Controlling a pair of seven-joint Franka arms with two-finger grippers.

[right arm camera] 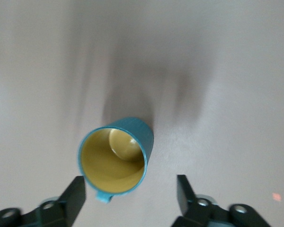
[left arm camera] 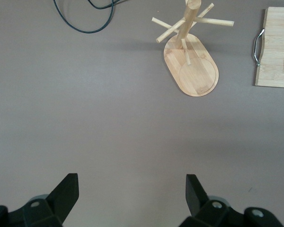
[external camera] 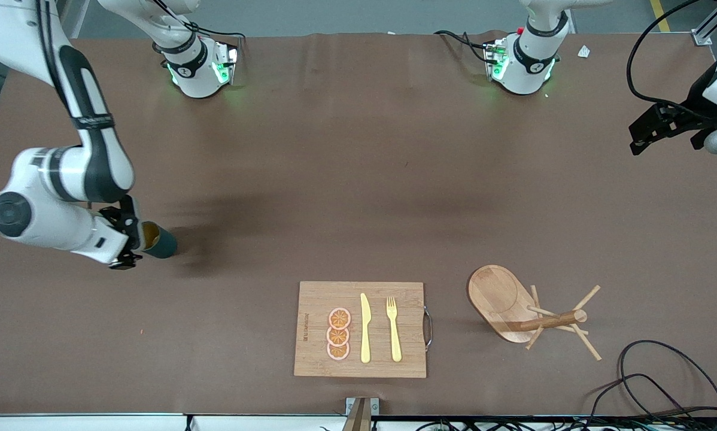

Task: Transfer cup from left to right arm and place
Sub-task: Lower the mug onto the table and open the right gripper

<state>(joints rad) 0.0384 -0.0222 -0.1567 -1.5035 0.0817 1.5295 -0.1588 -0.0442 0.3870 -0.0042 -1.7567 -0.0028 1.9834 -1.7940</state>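
The dark teal cup [external camera: 161,242] with a yellowish-brown inside stands on the brown table near the right arm's end. In the right wrist view the cup [right arm camera: 114,161] sits between the spread fingers, closer to one finger, with its handle toward the wrist. My right gripper [external camera: 130,237] [right arm camera: 130,184] is open right at the cup, not closed on it. My left gripper [external camera: 637,140] [left arm camera: 132,182] is open and empty, up in the air over the left arm's end of the table, waiting.
A wooden peg rack [external camera: 502,296] [left arm camera: 194,66] stands near the front edge toward the left arm's end. A wooden cutting board [external camera: 310,329] [left arm camera: 274,47] beside it holds orange slices [external camera: 338,334], a yellow knife [external camera: 365,329] and fork [external camera: 393,329]. Black cables [external camera: 664,377] lie at the front corner.
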